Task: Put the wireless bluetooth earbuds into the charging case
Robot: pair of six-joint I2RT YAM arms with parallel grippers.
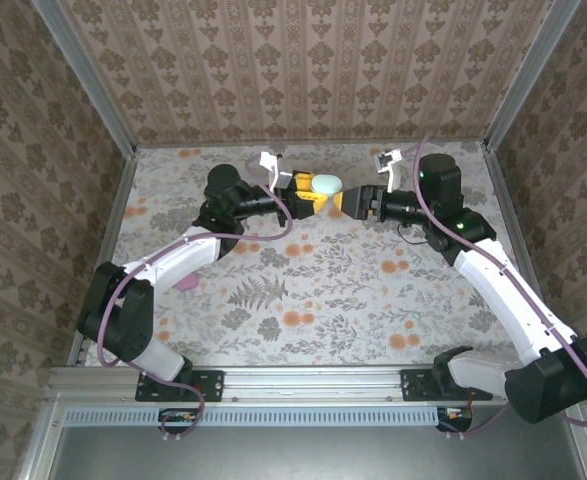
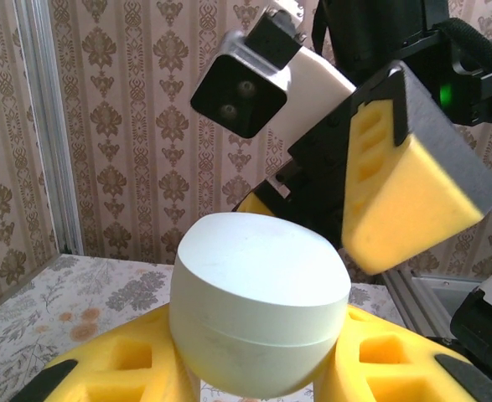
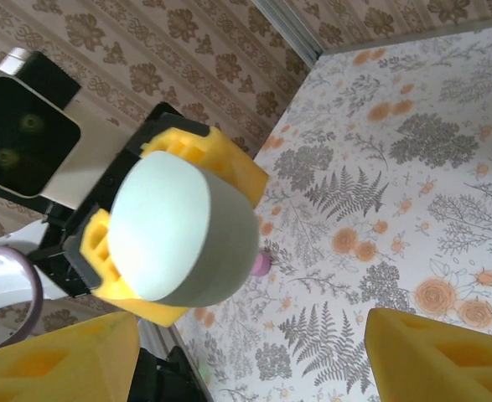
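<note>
charging case [image 1: 325, 185] in left claw's [image 1: 311, 196] pinch; right claw [image 1: 351, 201] spread; pink blob [image 1: 186, 284] on table [image 1: 373, 300]

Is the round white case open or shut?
Shut. On the case, the lid sits flush on the bottom half, only a thin seam showing.

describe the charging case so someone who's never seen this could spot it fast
Start at the far end of the floral table, by the middle of the back wall. There the left gripper is shut on the charging case. It is a smooth, pale mint, rounded puck with a seam around it, unlike the blocky yellow foam fingers on either side.
</note>
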